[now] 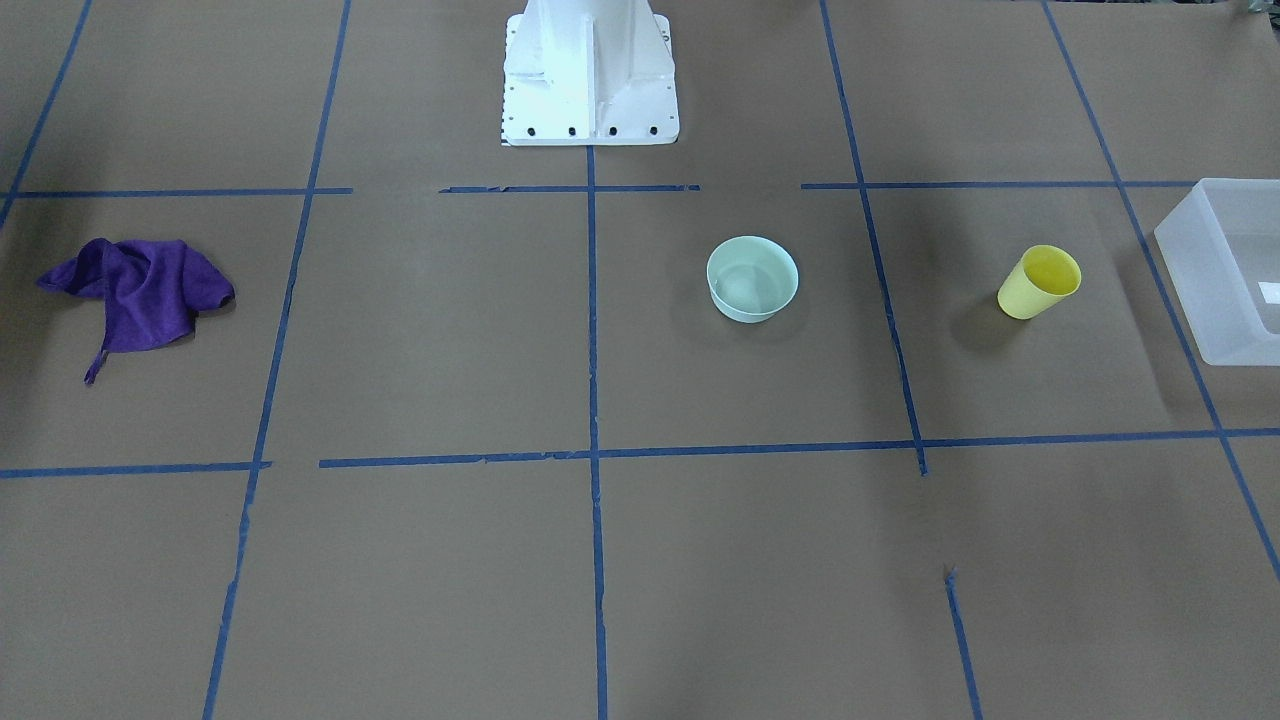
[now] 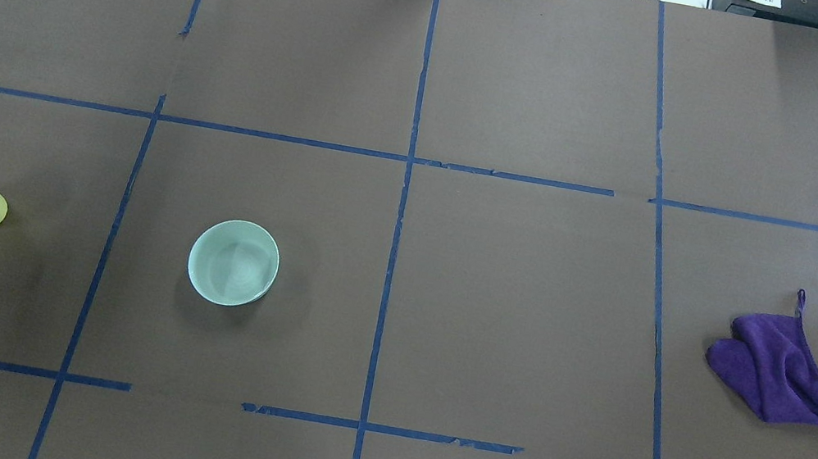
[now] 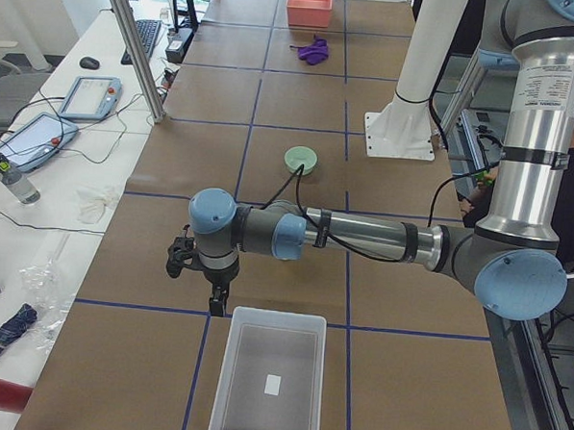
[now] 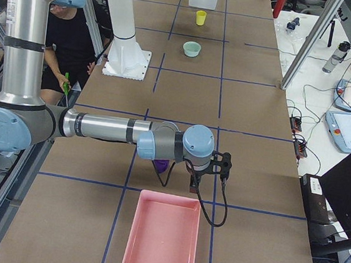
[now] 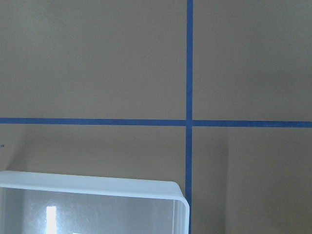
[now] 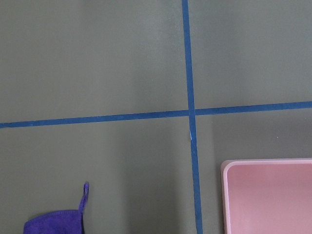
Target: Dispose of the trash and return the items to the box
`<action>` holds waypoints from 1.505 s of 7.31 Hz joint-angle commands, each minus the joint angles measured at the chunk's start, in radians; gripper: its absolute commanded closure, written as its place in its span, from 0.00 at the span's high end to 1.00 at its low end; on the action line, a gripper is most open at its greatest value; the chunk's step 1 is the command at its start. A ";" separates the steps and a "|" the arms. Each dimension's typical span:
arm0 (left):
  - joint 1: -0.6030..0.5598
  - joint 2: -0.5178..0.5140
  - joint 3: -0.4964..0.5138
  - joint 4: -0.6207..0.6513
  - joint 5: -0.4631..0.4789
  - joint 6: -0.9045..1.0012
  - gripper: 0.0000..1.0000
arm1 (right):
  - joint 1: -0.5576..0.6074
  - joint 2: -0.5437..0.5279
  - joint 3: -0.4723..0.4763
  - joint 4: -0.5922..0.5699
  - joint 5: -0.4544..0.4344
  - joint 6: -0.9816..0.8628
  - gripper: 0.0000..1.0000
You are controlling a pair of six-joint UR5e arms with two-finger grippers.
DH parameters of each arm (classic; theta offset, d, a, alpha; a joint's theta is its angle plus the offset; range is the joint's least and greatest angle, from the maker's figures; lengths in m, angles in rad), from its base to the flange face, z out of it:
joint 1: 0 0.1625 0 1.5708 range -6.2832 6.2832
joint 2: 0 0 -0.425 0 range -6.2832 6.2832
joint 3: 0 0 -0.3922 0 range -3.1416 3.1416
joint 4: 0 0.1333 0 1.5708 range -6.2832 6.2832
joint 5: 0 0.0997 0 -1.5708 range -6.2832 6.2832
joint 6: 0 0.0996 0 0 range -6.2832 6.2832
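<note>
brown paper gridded with blue tape [image 1: 592, 300] covers the table [image 1: 450, 580], the robot's white base [image 1: 588, 70] at its edge. the yellow cup [image 1: 1040, 282] stands mouth up on the robot's left side, between a pale green bowl [image 1: 752, 278] and the frosted box [image 1: 1225, 270], apart from both. a crumpled purple cloth [image 1: 140, 292] lies far to the right. the left gripper [image 3: 218, 293] hangs at the box's short end and the right gripper [image 4: 194, 185] at a pink bin [image 4: 160, 243]. i cannot tell whether either gripper's fingers are apart or together.
</note>
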 commanded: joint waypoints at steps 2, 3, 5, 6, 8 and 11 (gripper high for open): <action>-0.001 -0.018 -0.067 0.003 -0.005 -0.004 1.00 | -0.001 0.004 -0.004 0.006 0.003 0.002 1.00; 0.002 -0.025 -0.108 -0.006 -0.040 -0.004 1.00 | 0.001 0.003 0.008 0.008 0.009 0.006 1.00; 0.059 -0.041 -0.130 -0.153 -0.067 -0.014 1.00 | -0.001 0.004 0.010 0.011 0.012 0.014 1.00; 0.083 -0.041 -0.159 -0.166 -0.087 -0.010 1.00 | 0.001 0.006 0.010 0.011 0.009 0.014 1.00; 0.171 -0.045 -0.161 -0.167 -0.095 -0.013 1.00 | 0.001 0.003 0.020 0.011 0.012 0.014 1.00; 0.337 0.066 -0.165 -0.338 0.029 -0.328 1.00 | -0.001 0.004 0.021 0.009 0.012 0.015 1.00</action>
